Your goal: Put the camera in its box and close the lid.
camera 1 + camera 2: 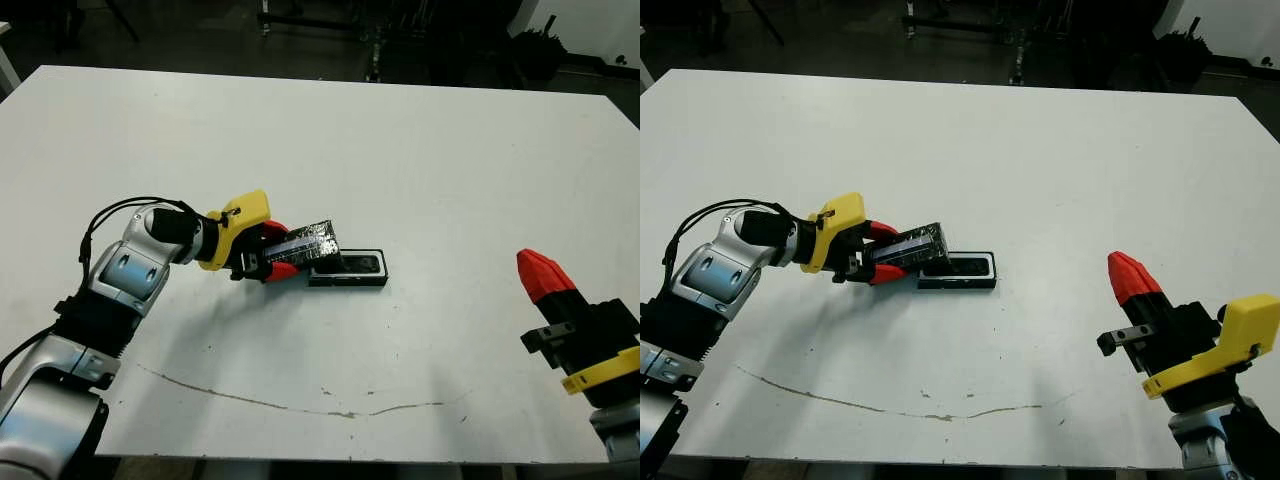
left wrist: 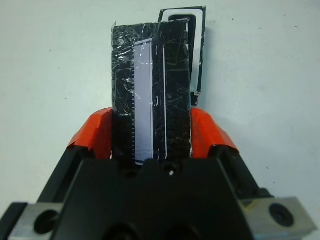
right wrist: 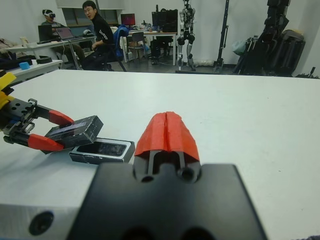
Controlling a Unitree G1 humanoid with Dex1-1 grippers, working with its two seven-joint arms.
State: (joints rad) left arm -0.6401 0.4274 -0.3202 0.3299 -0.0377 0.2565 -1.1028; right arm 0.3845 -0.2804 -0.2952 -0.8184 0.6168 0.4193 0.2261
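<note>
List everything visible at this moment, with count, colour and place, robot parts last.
Lid: one, glossy black with a pale strip, held tilted over the left end of the box.
Box: one, black rim, on the table near its middle.
Camera: one, dark, lying inside the box.
Table: one, white, with a thin dark scuff line near the front edge.
People: two, seated at desks beyond the table, seen in the right wrist view.
Left gripper: one, red fingers, yellow mount, shut on the lid at the left end of the box.
Right gripper: one, red fingers shut, empty, raised at the right front of the table.
</note>
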